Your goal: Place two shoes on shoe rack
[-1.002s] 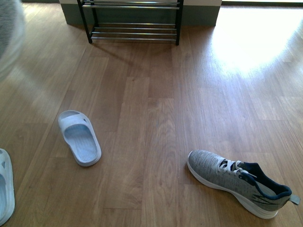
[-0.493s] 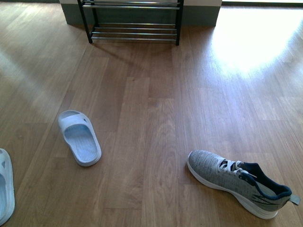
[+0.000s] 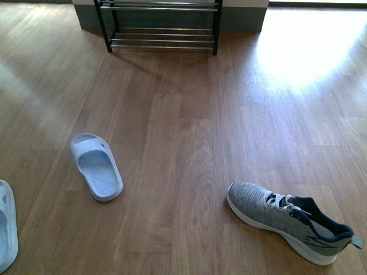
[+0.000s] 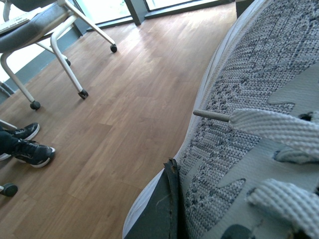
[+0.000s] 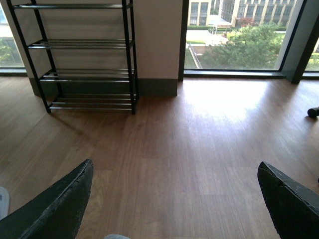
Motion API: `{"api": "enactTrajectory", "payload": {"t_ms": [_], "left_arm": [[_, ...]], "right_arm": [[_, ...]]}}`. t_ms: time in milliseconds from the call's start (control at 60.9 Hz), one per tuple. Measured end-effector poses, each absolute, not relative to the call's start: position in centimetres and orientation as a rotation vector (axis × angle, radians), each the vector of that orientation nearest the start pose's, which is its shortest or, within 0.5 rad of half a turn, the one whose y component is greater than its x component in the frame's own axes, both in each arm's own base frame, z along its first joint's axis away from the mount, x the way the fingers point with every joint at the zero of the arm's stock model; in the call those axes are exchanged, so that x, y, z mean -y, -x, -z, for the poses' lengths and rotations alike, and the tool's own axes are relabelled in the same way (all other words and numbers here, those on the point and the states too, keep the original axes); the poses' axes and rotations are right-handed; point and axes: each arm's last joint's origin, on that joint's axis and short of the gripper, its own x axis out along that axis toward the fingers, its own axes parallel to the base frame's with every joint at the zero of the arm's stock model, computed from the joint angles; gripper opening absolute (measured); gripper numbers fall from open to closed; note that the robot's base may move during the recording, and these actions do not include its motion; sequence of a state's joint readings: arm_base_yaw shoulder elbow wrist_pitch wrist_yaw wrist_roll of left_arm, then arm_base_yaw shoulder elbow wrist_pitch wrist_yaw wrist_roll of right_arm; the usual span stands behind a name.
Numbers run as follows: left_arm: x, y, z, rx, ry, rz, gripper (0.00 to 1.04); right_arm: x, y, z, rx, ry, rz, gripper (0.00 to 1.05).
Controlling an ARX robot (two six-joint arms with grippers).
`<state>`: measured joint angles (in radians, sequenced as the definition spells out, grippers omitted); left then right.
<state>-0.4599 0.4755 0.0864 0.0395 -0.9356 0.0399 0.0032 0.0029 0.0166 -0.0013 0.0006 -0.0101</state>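
Note:
A grey knit sneaker (image 4: 249, 99) with white laces fills the left wrist view, lifted above the wood floor. My left gripper (image 4: 214, 199) is shut on it, one dark finger (image 4: 159, 209) pressed against its side. The other grey sneaker (image 3: 287, 220) lies on the floor at the front right. Two pale blue slides lie at the left: one slide (image 3: 96, 167) in full view, the second slide (image 3: 6, 223) cut by the frame edge. The shoe rack (image 3: 160, 34) stands against the far wall, its chrome tiers (image 5: 84, 55) bare. My right gripper (image 5: 174, 199) hangs open over the floor, facing the rack.
An office chair on castors (image 4: 50, 30) and a person's black shoes (image 4: 25, 147) show in the left wrist view. A large window (image 5: 239, 40) is to the right of the rack, with a bright sun patch (image 3: 309, 46) on the floor below it.
The blurred grey sneaker that showed at the top left of the front view earlier has moved out of that view. The shoes on the floor have not moved.

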Motion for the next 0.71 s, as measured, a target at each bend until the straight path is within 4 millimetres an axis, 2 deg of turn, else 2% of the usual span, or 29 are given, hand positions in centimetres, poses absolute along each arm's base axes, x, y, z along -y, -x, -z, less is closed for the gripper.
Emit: {"api": "enactTrajectory", "payload": {"t_ms": [706], "left_arm": [[3.21, -11.31, -15.63, -0.295, -0.319, -0.456, 0.02]], "right_arm": [[-0.03, -9.68, -16.88, 0.012, 0.010, -0.003, 0.96]]}}
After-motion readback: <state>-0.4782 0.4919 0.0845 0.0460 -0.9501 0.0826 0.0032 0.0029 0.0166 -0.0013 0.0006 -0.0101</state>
